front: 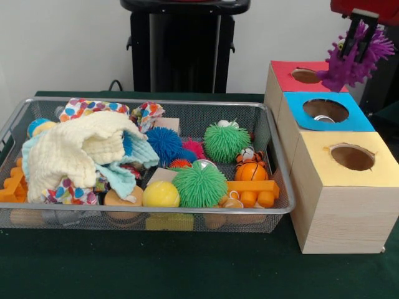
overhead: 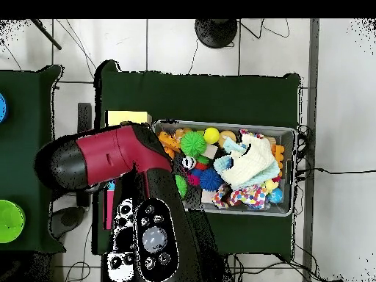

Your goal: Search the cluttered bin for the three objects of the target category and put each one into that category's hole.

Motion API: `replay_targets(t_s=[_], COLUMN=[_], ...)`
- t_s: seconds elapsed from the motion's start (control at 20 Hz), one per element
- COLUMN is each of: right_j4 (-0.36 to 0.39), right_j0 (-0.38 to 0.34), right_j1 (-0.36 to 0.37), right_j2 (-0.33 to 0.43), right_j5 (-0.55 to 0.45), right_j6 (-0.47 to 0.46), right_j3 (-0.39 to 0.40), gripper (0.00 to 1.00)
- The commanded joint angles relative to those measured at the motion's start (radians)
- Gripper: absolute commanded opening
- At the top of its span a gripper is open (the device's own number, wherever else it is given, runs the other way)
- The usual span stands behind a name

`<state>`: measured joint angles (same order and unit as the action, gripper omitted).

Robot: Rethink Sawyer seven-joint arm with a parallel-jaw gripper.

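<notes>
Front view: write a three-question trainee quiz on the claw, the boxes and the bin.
1. True or false: the claw grips a purple spiky ball.
2. That ball hangs nearest which hole? A) red box B) blue box C) yellow box
3. Fill in: in the mesh bin, the cream cloth lies toward the picture's ____ side.

Key: 1 true; 2 A; 3 left.

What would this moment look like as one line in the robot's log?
gripper: shut on purple spiky ball | position: up and to the right of red box hole | bin: spiky balls remain
</notes>
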<state>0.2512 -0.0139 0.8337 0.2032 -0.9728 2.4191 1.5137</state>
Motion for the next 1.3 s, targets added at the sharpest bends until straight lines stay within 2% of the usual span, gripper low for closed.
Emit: replay_targets(t_s=[0.05,0.6,1.05,1.3], right_j4=[-0.024,0.040,0.108,0.102], right_j0=[-0.006,0.010,0.036,0.048], right_j1=[-0.029,-0.103,-0.152,-0.178], right_j2=[-0.023,-0.066,-0.116,-0.130], right_j5=[-0.071,-0.015,-0.046,-0.049], right_j6=[0.099,0.092,0.060,0.072], right_j3=[-0.048,-0.102,-0.179,-0.210], gripper=[0.00,0.00,0.00,0.00])
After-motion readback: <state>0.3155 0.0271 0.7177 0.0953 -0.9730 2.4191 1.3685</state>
